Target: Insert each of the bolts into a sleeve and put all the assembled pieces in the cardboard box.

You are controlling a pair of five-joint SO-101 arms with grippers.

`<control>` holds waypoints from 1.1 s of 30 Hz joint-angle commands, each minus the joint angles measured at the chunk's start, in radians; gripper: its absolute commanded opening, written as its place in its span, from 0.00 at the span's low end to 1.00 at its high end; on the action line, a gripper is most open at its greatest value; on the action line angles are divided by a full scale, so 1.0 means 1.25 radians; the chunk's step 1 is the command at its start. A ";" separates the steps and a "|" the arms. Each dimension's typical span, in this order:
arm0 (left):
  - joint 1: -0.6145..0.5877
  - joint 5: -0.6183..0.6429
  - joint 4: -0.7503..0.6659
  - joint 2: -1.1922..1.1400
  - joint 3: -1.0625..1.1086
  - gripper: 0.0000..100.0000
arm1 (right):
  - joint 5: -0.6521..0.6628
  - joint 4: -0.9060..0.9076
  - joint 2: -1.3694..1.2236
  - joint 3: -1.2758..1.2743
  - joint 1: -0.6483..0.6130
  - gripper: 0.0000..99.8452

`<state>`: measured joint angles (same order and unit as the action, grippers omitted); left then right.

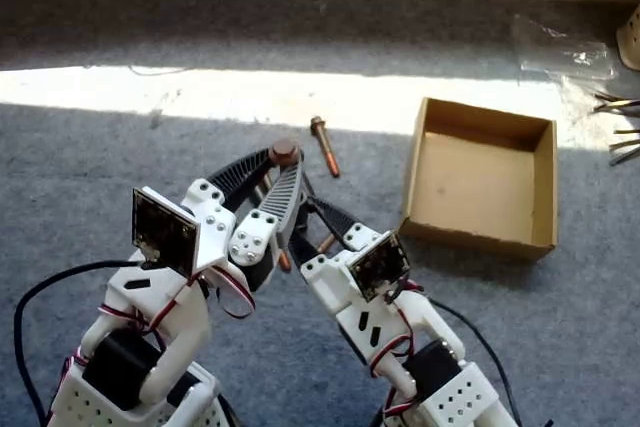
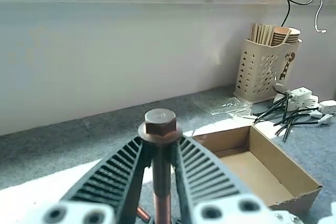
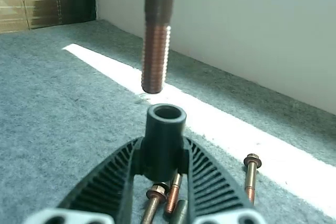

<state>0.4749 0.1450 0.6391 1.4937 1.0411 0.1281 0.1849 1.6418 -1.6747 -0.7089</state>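
Left gripper (image 2: 160, 153) clamps one copper hex-head bolt (image 2: 160, 124); right gripper (image 3: 165, 148) clamps one black tubular sleeve (image 3: 166, 121). Four loose copper bolts (image 3: 251, 174) lie on the carpet, with one brown cardboard box (image 1: 485, 125).

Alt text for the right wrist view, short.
The right pincer grips an upright dark cylindrical sleeve, its open bore just below the threaded tip of a copper-coloured metal bolt held above it. Loose copper bolts lie on the grey carpet below.

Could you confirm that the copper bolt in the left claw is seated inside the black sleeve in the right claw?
No: the copper hex-head bolt in the left claw hangs above the black cylindrical sleeve in the right claw, not inside; the right wrist view shows the gap.
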 commanded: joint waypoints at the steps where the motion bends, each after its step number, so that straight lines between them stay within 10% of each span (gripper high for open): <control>1: 0.013 -0.006 0.001 0.017 -0.010 0.00 | 0.016 -0.001 0.004 -0.101 -0.006 0.00; 33: 0.028 -0.096 -0.081 0.010 0.058 0.00 | 0.016 -0.001 0.004 -0.101 -0.004 0.00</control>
<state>0.5332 0.0284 0.5838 1.5014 1.1224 0.1297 0.1864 1.6402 -1.6747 -0.7073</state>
